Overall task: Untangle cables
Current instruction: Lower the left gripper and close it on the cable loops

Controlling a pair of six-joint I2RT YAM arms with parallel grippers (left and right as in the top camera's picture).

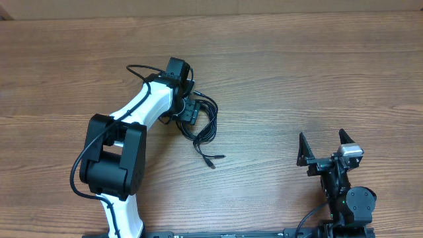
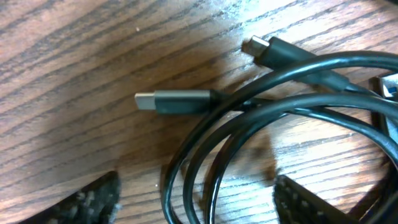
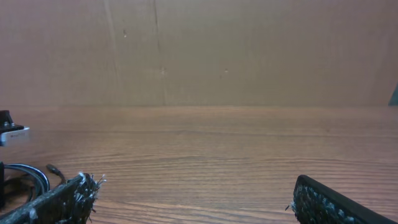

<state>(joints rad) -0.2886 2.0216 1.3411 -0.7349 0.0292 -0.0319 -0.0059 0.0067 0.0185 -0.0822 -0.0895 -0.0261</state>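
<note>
Straddling the cables bunched on the table, our left gripper holds its jaws spread around the loops, pinching nothing, placed, we judge, to take several strands together; our right gripper rests well apart, spread, empty.

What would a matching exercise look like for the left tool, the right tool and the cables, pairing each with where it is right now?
Things:
1. left tool
2. right tool
3. cables

Places:
A. tangled heap on the table
B. open above the table, apart from the heap
C. low over the heap, loops between its jaws

Pairs: 1-C, 2-B, 3-A
</note>
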